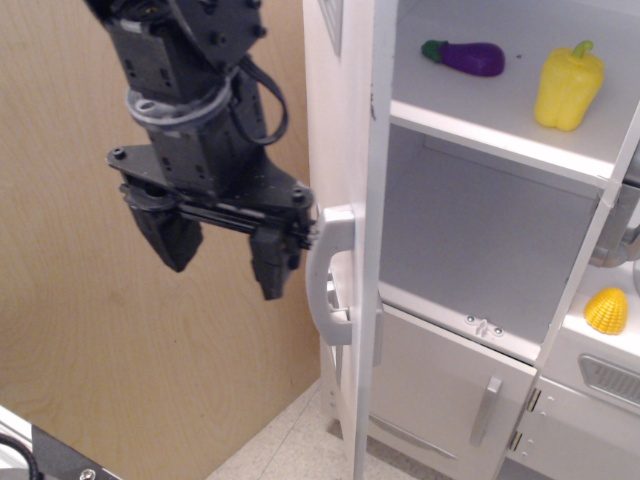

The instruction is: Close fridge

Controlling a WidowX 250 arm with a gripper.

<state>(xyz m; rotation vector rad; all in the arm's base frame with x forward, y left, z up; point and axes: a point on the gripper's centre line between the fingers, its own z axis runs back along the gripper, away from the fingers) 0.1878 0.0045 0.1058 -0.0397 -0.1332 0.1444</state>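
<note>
The tall white fridge (480, 230) stands open, its white shelves showing. Its upper door (372, 180) swings out toward the camera and shows edge-on, with the curved handle (328, 275) on its left, outer face. My black gripper (222, 252) hangs from the upper left, on the outer side of the door. It is open and empty. Its right finger (272, 265) is just left of the handle, and I cannot tell whether it touches.
A purple eggplant (465, 57) and a yellow pepper (567, 85) sit on the upper shelf. The lower white door (440, 390) with a short silver handle (487, 410) is shut. A yellow corn (607, 310) sits at the right. A wooden panel (70, 300) fills the left.
</note>
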